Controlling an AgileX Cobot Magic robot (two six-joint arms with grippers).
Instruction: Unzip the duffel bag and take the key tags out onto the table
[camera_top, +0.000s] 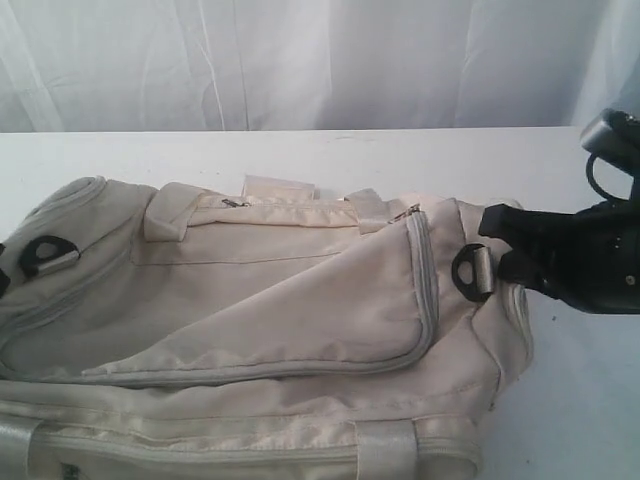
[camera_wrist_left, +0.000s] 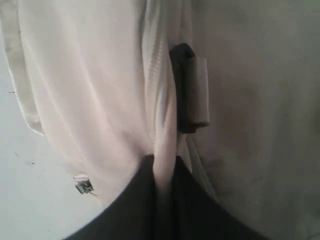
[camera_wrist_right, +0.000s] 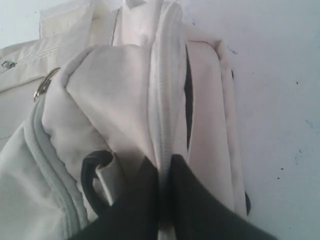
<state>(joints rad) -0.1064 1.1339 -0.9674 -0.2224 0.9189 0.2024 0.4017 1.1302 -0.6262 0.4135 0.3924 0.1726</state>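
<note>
The cream duffel bag (camera_top: 250, 300) lies across the white table (camera_top: 300, 150), its grey zipper (camera_top: 428, 290) curving round the top flap. My right gripper (camera_top: 497, 247) is at the bag's right end, beside a black D-ring (camera_top: 468, 270). In the right wrist view this gripper (camera_wrist_right: 165, 162) is shut on a ridge of the bag's end fabric. A dark slit (camera_wrist_right: 188, 100) shows in the seam there. At the bag's other end my left gripper (camera_wrist_left: 162, 165) is starting to open around a fold of fabric below another D-ring (camera_wrist_left: 187, 90). The key tags are hidden.
A white curtain (camera_top: 320, 60) hangs behind the table. A shiny cream strap (camera_top: 385, 450) crosses the bag's near side. A small metal zipper pull (camera_top: 410, 213) sits at the flap's far right corner. Bare tabletop (camera_top: 580, 400) shows right of the bag.
</note>
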